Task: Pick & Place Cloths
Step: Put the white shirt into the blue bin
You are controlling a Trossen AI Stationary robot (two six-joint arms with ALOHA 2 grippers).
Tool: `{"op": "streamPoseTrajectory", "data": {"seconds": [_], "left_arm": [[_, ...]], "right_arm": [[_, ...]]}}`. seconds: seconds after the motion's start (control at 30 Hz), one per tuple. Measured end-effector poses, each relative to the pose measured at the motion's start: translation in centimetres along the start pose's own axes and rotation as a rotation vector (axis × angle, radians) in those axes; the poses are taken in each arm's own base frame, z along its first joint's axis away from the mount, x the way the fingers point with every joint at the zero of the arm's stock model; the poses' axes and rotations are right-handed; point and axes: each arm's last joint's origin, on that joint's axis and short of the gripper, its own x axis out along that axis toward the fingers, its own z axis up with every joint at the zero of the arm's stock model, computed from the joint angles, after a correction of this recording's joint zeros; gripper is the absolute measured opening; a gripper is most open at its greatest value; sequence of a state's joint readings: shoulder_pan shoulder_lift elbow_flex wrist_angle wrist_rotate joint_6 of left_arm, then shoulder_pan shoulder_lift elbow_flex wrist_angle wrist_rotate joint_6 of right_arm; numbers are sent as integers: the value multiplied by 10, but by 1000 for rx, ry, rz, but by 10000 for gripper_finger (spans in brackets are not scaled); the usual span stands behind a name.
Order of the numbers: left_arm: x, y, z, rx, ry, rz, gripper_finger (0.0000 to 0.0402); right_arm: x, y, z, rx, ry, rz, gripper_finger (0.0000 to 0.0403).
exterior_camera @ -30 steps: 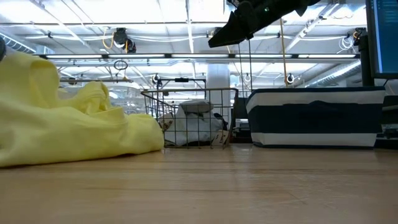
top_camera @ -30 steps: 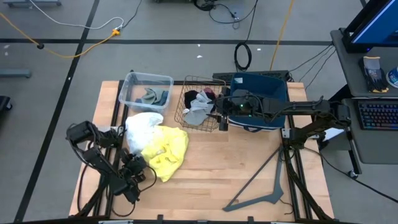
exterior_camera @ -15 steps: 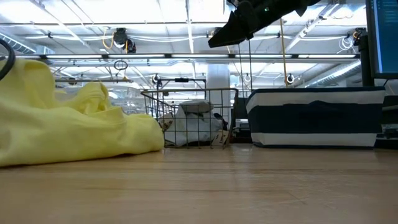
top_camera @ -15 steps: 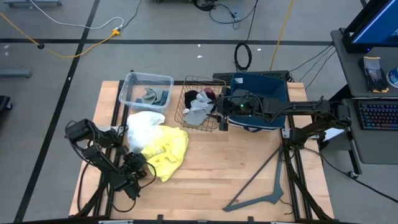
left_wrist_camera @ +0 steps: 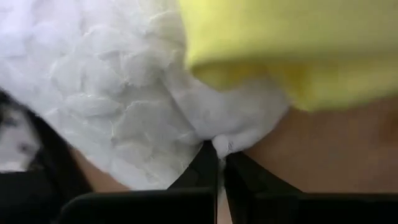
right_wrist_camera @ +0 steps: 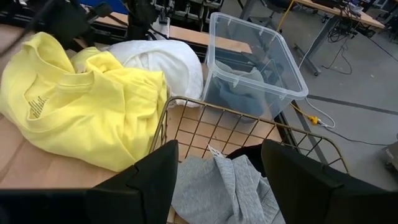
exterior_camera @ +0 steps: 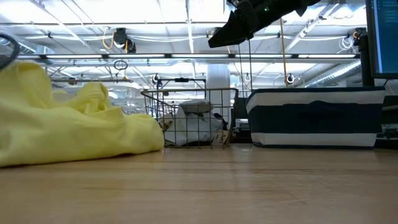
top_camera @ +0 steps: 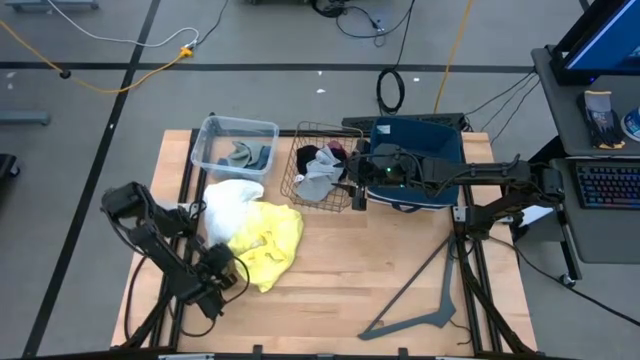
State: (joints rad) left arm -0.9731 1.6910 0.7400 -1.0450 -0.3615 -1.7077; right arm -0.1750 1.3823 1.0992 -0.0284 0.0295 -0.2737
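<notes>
The left gripper [left_wrist_camera: 216,163] has snapped shut on the crumpled white cloth [left_wrist_camera: 124,93] near the table's [top_camera: 340,270] left edge; right gripper [right_wrist_camera: 217,180] hovers open over the wire basket [top_camera: 322,172].

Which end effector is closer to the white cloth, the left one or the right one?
Left. The left end effector is shut on an edge of the white cloth, beside the yellow cloth. The right end effector hangs open above the wire basket, well apart from the white cloth.
</notes>
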Motion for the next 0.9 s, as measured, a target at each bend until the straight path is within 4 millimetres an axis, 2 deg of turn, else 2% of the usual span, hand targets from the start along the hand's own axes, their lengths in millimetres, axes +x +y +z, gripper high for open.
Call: {"op": "streamPoseTrajectory", "data": {"seconds": [0.27,0.43,0.7,0.9], "left_arm": [[-34,22,15,-74,42,-189,1],[-59,36,26,-70,54,-179,1],[-114,57,50,-68,24,-84,0],[-131,57,63,-39,-67,-169,0]], "right_arm": [[0,0,0,0,4,2,224],[0,0,-1,0,5,2,224],[0,0,-1,8,4,6,224],[0,1,-1,27,5,8,224]]}}
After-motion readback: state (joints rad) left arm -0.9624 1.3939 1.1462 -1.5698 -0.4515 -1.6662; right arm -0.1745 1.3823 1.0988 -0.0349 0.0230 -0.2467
